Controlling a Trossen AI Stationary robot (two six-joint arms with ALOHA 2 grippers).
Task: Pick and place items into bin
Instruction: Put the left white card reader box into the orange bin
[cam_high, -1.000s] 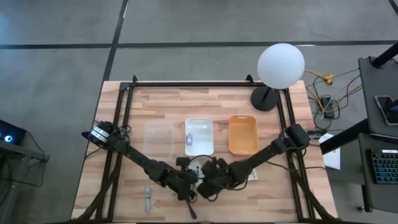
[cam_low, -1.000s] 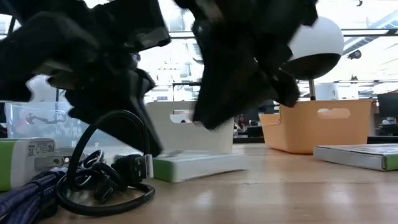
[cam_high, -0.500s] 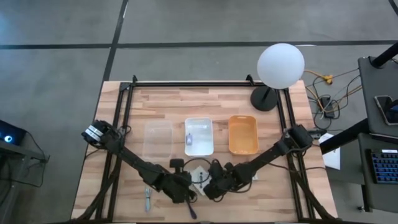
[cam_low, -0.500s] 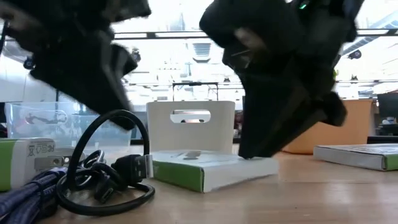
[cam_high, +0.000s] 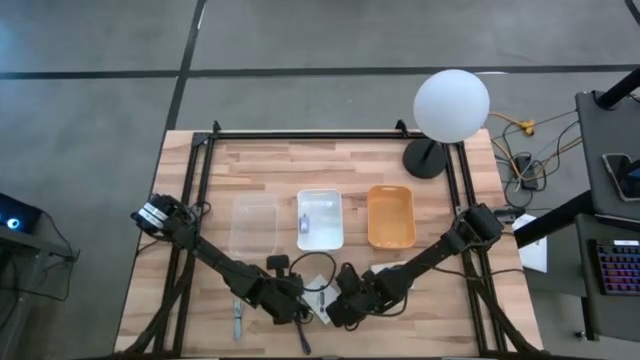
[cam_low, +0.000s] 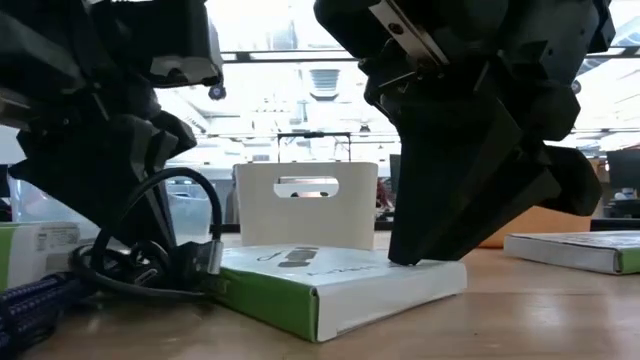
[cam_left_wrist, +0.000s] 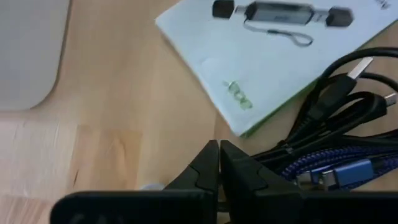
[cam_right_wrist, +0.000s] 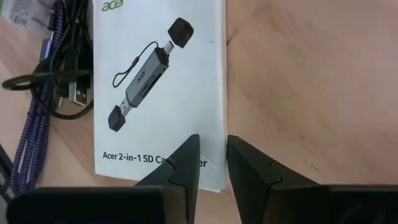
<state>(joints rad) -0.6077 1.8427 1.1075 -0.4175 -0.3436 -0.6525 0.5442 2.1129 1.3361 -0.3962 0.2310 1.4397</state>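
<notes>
A flat white packet with a green edge and a printed card-reader picture (cam_right_wrist: 158, 93) lies on the table near its near edge (cam_low: 330, 285) (cam_high: 322, 300). A black cable (cam_low: 150, 265) and a purple braided cable (cam_right_wrist: 37, 124) lie tangled against its left side. My right gripper (cam_right_wrist: 212, 158) is narrowly open over the packet's long edge, near a corner. My left gripper (cam_left_wrist: 217, 155) is shut, just left of the packet by the cables (cam_high: 290, 305). A grey metal stick (cam_high: 238, 318) lies further left. My right gripper comes down slanting from the far right. One fingertip (cam_right_wrist: 186, 155) sits over the packet's printed top face beside its long edge (cam_right_wrist: 219, 134); the other (cam_right_wrist: 245, 165) stands over bare table. In the low view the finger meets the packet's top (cam_low: 415, 262). The packet lies on the table. My left gripper's shut fingers stand by the black cable (cam_left_wrist: 348, 106); whether they touch it, I cannot tell.
Three trays stand in a row mid-table: clear (cam_high: 253, 222), white (cam_high: 320, 218) with a small item inside, orange (cam_high: 391, 215). A globe lamp (cam_high: 450, 105) stands at the far right corner. Another packet (cam_low: 580, 250) lies right, and a green-white one (cam_low: 30, 260) left.
My right gripper has moved toward the table's near edge, and the white packet has slid and turned with it, ending closer to the near edge. The black cable's upright loop has shifted slightly left and still stands. My left gripper has shifted slightly left and nearer.
</notes>
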